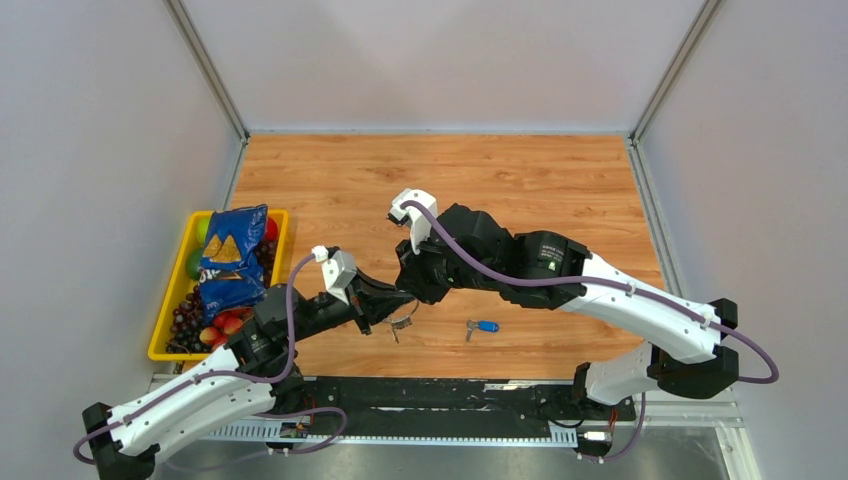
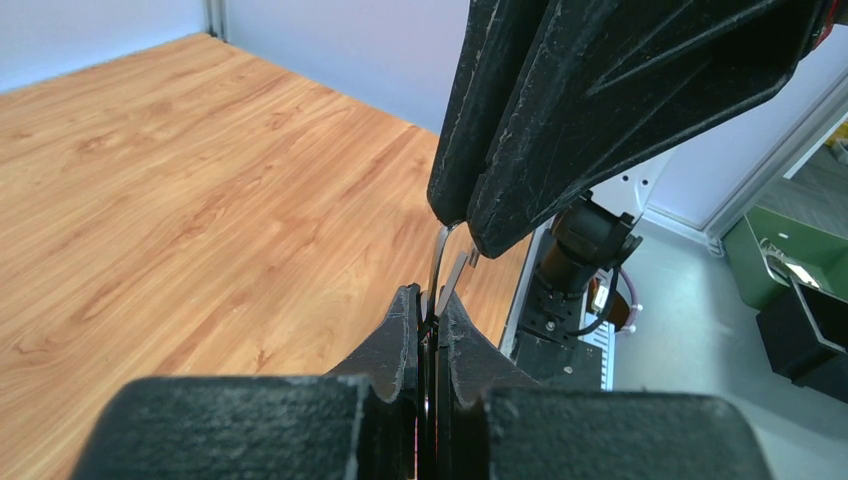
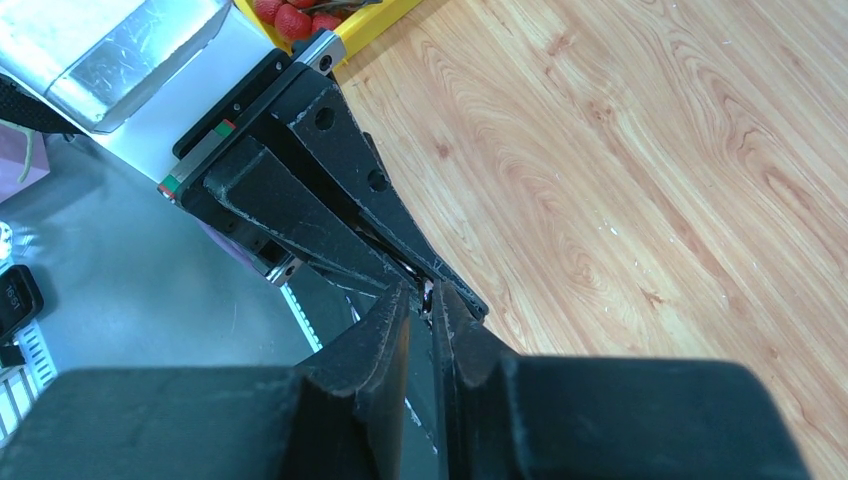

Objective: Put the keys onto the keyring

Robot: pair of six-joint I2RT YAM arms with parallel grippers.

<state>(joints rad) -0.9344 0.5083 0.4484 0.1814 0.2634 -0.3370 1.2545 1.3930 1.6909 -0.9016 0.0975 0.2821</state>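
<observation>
Over the table's near middle, my left gripper [image 1: 390,306] and right gripper [image 1: 413,296] meet tip to tip. The thin silver keyring [image 1: 402,322] hangs there with a small key dangling below it. In the left wrist view my left gripper [image 2: 432,300] is shut on the keyring [image 2: 437,262]. A flat silver key [image 2: 459,272] runs beside the wire, up to the right arm's black fingers [image 2: 520,150]. In its own view my right gripper [image 3: 428,295] has its jaws pinched narrow on a small metal piece, against the left fingers [image 3: 330,200]. A blue-headed key [image 1: 485,326] lies on the wood to the right.
A yellow tray [image 1: 162,335] stands at the table's left edge. It holds a blue snack bag [image 1: 232,255], grapes and other fruit. The black rail with both arm bases [image 1: 450,395] runs along the near edge. Grey walls close off the left, back and right.
</observation>
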